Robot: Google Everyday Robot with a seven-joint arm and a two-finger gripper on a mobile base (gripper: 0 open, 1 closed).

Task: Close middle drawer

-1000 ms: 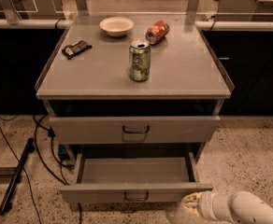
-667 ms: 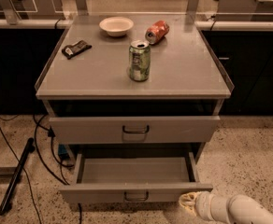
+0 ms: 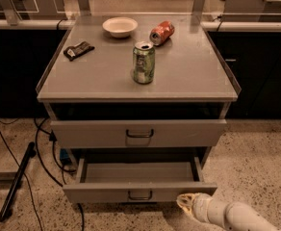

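One drawer stands out: middle drawer (image 3: pixel 139 182), below top drawer (image 3: pixel 83 133). Stiff metal, probably slides easily; push flat front by handle (image 3: pixel 140 195). Gripper (image 3: pixel 185 202) at its right corner, empty; shut.

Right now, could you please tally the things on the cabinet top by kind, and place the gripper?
Cans: 2, green can upright, red can lying
Bowl: 1
Dark packet: 1
Total: 4
Gripper: at the open middle drawer's right front corner
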